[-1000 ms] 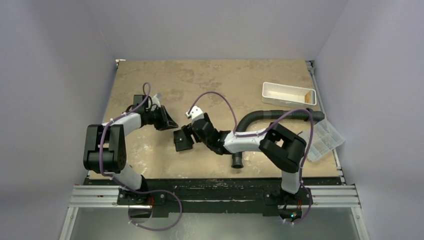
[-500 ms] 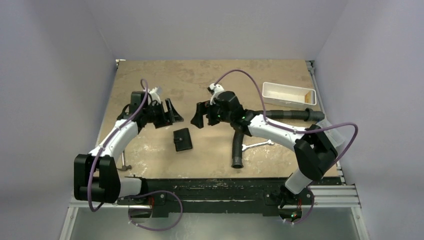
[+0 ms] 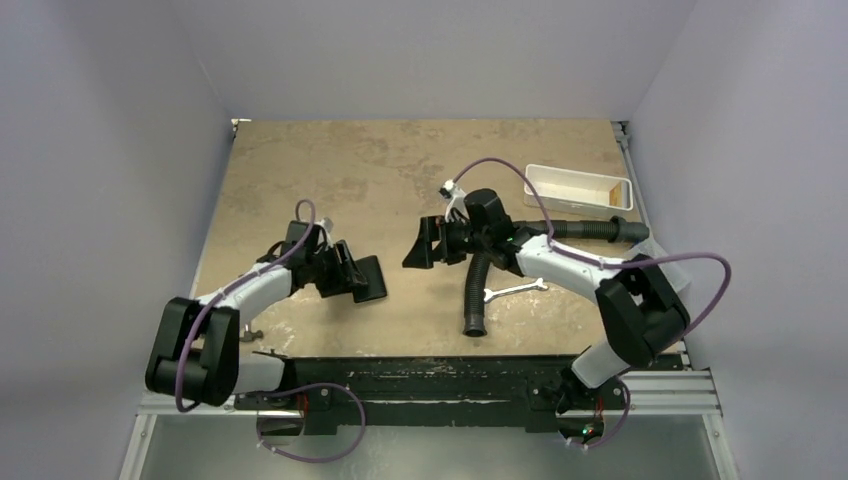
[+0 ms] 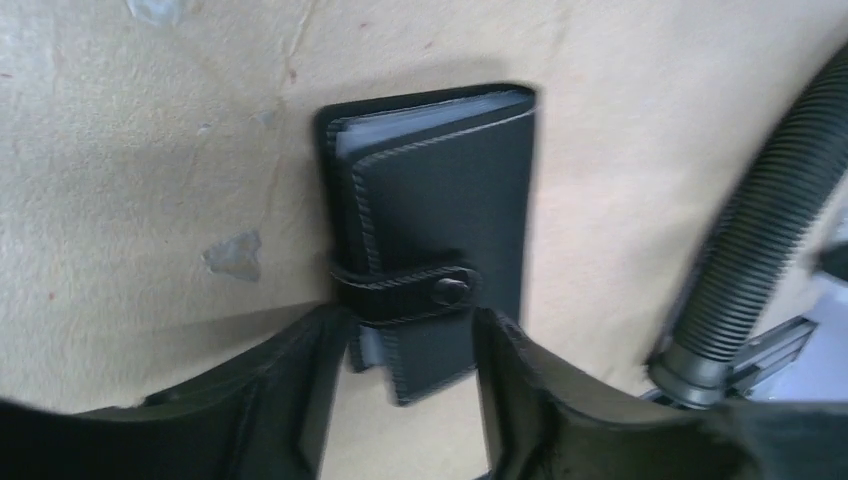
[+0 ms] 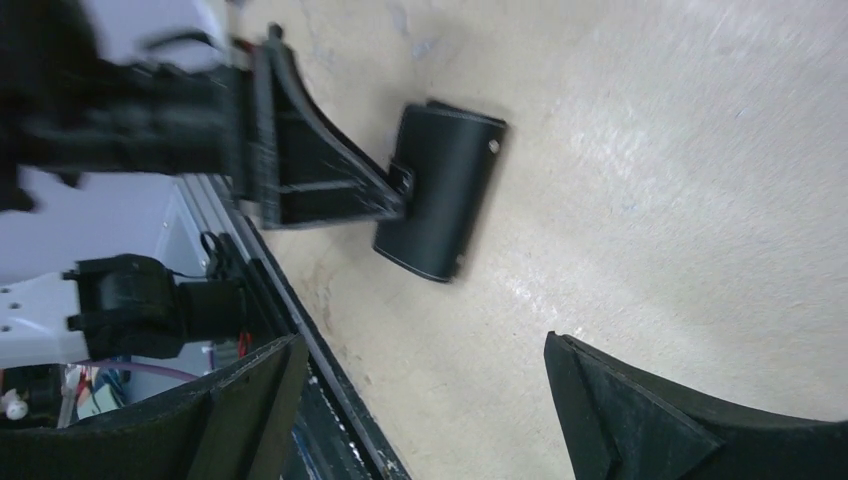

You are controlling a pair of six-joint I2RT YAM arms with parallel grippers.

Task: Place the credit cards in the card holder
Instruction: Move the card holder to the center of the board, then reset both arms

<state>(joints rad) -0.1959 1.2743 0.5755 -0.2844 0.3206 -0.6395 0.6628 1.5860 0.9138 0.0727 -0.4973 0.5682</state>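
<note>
The card holder (image 4: 440,200) lay closed on the desk (image 4: 150,200), low and left of centre in the overhead view. In the left wrist view its long axis ran up the frame, the top leaning a little to the right. A strap (image 4: 395,297) crossed its short way in the lower third and ended in a small stud (image 4: 450,290) on the face. Pale grey leaves showed along its top and left edges (no loose card could be made out anywhere).

The left end effector (image 4: 412,330) stood spread apart, with the lower end of the holder between its two fingers (image 4: 300,400). The finger on the right of the frame sat against the holder's edge. The one on the left met the strap, and below that a sliver of desk showed between it and the holder. Whether the fingers were pressing on the holder could not be told. The rest of the holder reached up and away from the fingertips.

Just right of the holder, a black ribbed hose (image 4: 760,240) ran up and to the right of the frame. In the overhead view a silver wrench (image 3: 515,290) lay beside it on its right.

Farther up, near the middle of the overhead view, the right end effector (image 5: 425,345) was wide open and held nothing. It faced the holder, which sat well apart from it in the upper middle of the right wrist view, long axis slanting from upper right to lower left.

At the far right of the desk stood a white tray (image 3: 578,188).
</note>
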